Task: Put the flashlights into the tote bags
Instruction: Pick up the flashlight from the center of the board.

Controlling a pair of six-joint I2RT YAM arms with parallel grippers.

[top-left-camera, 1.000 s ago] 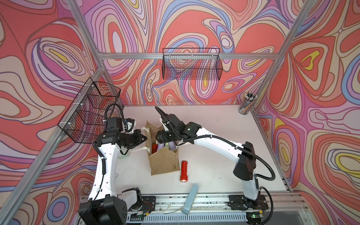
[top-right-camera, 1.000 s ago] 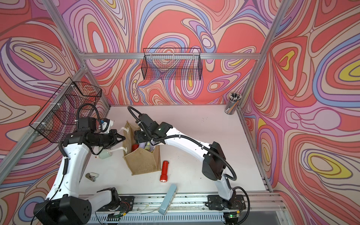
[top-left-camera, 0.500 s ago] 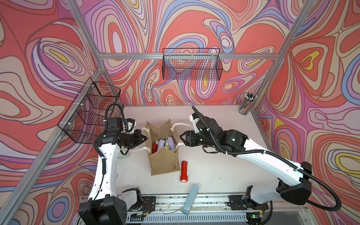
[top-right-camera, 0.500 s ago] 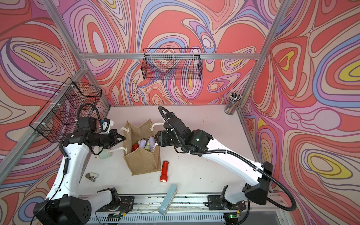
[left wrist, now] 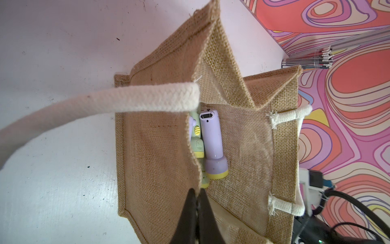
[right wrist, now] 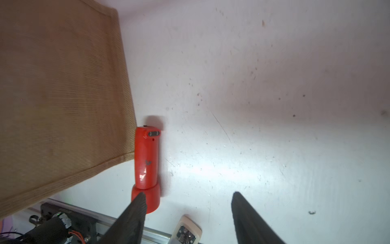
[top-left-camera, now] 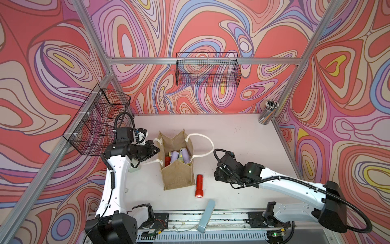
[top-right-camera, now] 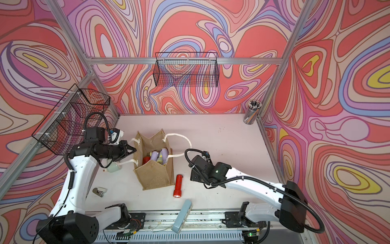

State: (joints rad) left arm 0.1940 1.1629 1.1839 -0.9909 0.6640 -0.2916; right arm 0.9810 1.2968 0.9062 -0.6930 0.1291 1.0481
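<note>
The tan burlap tote bag [top-left-camera: 178, 176] [top-right-camera: 155, 178] stands open at mid-table, white rope handles hanging to either side. Inside it lie several flashlights: a lilac one [left wrist: 212, 143] with a yellow head, a pale green one [left wrist: 198, 146] and a red one [top-left-camera: 167, 160]. My left gripper [left wrist: 197, 191] [top-left-camera: 156, 150] is shut on the bag's left rim and pinches the burlap. Another red flashlight [top-left-camera: 199, 185] [right wrist: 147, 160] lies on the table against the bag's right side, its head toward the front edge. My right gripper [right wrist: 187, 195] hangs open just right of it, one fingertip over its head.
A flat grey-blue bar [top-left-camera: 205, 215] leans over the front rail. Black wire baskets hang on the back wall [top-left-camera: 207, 69] and the left wall [top-left-camera: 97, 122]. A cup of pens [top-left-camera: 267, 112] stands in the back right corner. A pale green bottle [top-right-camera: 114, 168] and a small metal piece [top-right-camera: 99, 191] lie under the left arm.
My right arm has pulled back from over the bag's mouth and swung right and forward, down beside the red flashlight. The left gripper has kept its hold on the rim.
</note>
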